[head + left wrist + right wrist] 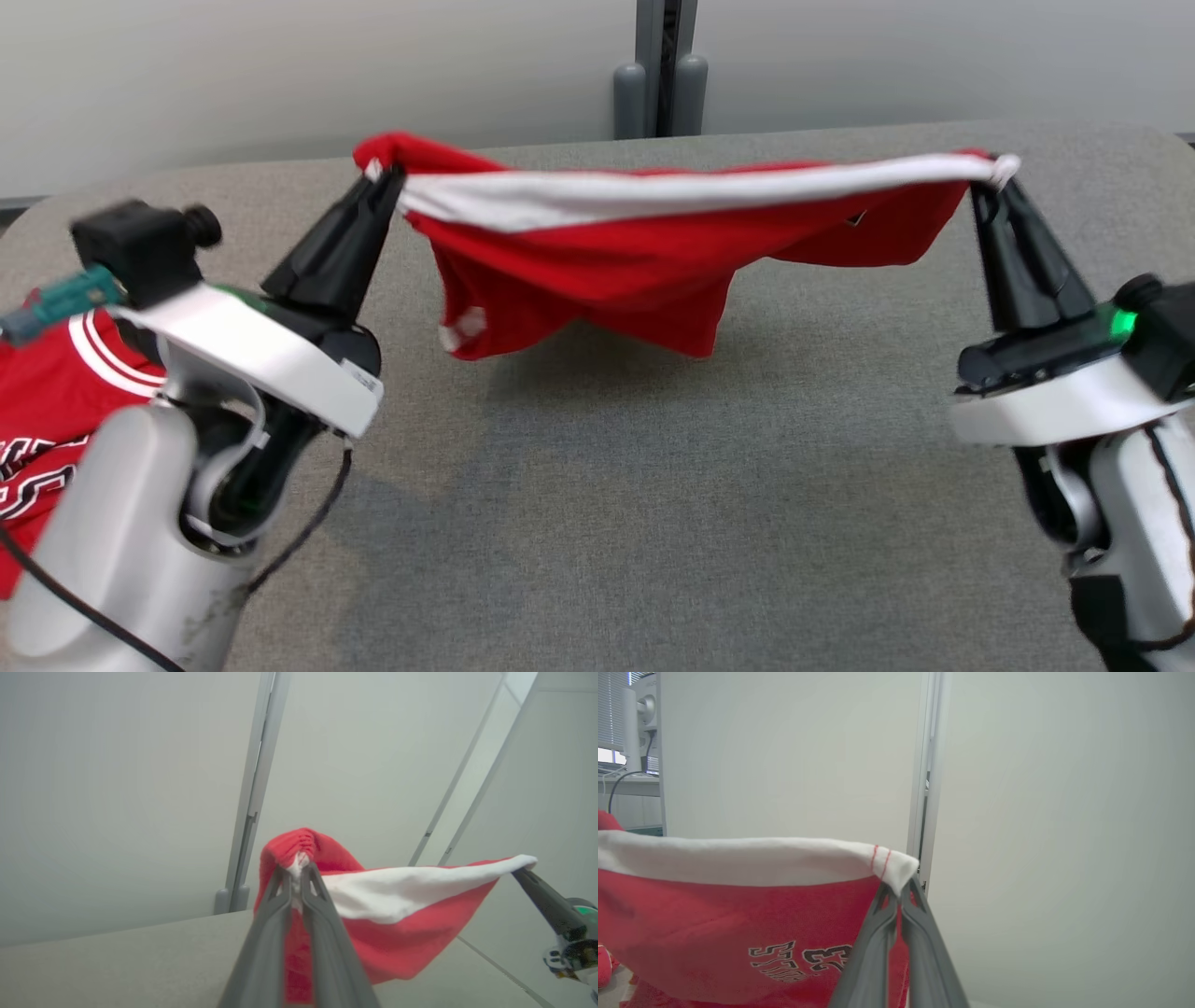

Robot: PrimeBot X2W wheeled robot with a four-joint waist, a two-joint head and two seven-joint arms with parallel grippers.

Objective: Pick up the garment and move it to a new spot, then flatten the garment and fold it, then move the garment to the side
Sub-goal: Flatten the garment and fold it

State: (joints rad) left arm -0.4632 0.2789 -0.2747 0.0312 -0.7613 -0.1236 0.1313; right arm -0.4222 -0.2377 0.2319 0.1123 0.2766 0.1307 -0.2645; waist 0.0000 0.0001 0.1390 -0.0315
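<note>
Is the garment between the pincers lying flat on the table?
No, the left pincer and right pincer hold the garment stretched up between them.

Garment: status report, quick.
Shut on garment white band: left end effector, right end effector. Stretched between them, sagging above table. Another red jersey by left arm, not obstructing.

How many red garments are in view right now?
2. One red garment hangs stretched between the left gripper and right gripper over the table. A second, a red jersey, lies at the head view's lower left, partly hidden behind the left arm.
</note>
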